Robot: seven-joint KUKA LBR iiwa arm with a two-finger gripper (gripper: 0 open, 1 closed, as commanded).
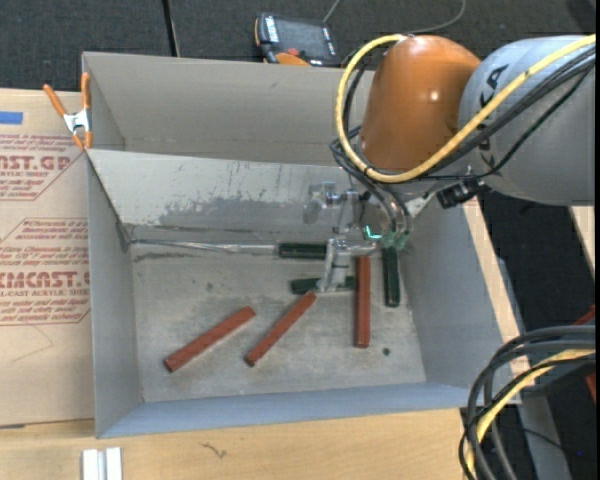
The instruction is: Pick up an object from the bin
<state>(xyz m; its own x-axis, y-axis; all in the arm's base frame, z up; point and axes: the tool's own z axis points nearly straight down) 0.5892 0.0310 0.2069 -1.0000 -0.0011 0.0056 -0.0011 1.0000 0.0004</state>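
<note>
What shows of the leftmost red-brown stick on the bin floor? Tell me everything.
The leftmost red-brown stick is long, slim and straight, even in thickness, matt, one colour throughout, seemingly whole. It lies flat on the bin's grey floor, front left, slanted, its far end toward the middle. Only the floor touches it; the next red-brown stick lies apart on its right, and the gripper is further right, clear of it.
</note>
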